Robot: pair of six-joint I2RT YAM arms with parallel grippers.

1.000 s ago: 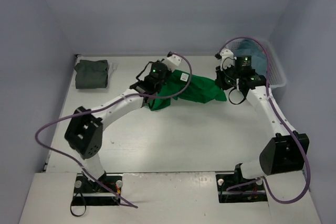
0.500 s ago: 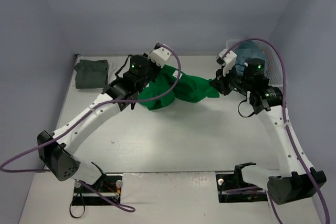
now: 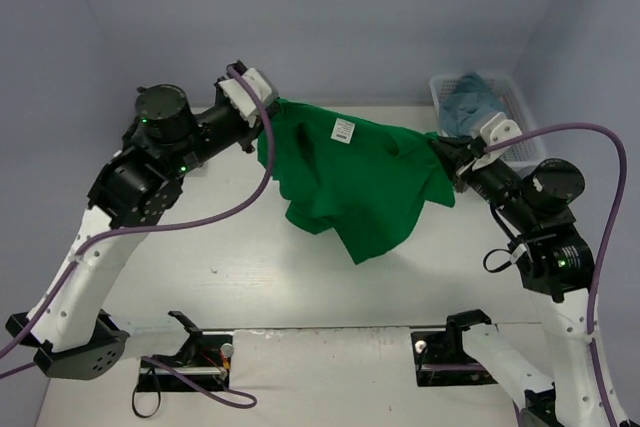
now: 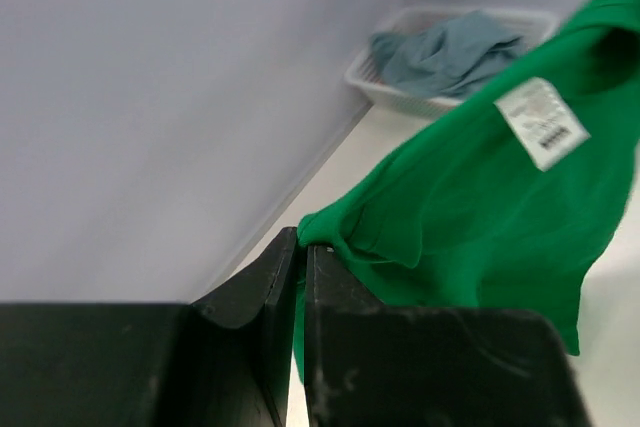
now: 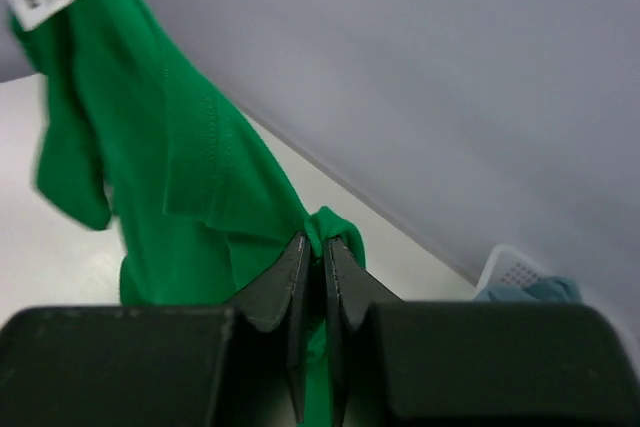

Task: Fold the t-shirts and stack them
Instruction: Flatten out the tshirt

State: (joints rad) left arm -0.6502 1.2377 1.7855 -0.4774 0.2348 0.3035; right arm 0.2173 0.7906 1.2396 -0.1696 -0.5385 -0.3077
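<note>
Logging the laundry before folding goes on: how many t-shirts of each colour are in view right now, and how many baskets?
green t-shirt: 1
light blue t-shirt: 1
white basket: 1
Total: 3

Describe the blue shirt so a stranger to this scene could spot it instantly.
Look to the far right corner of the white table, where a white slatted basket stands. The blue shirt lies crumpled inside it. Unlike the bright green shirt stretched in the air between the two arms, it is dusty blue-grey, bunched up and held by nothing.
</note>
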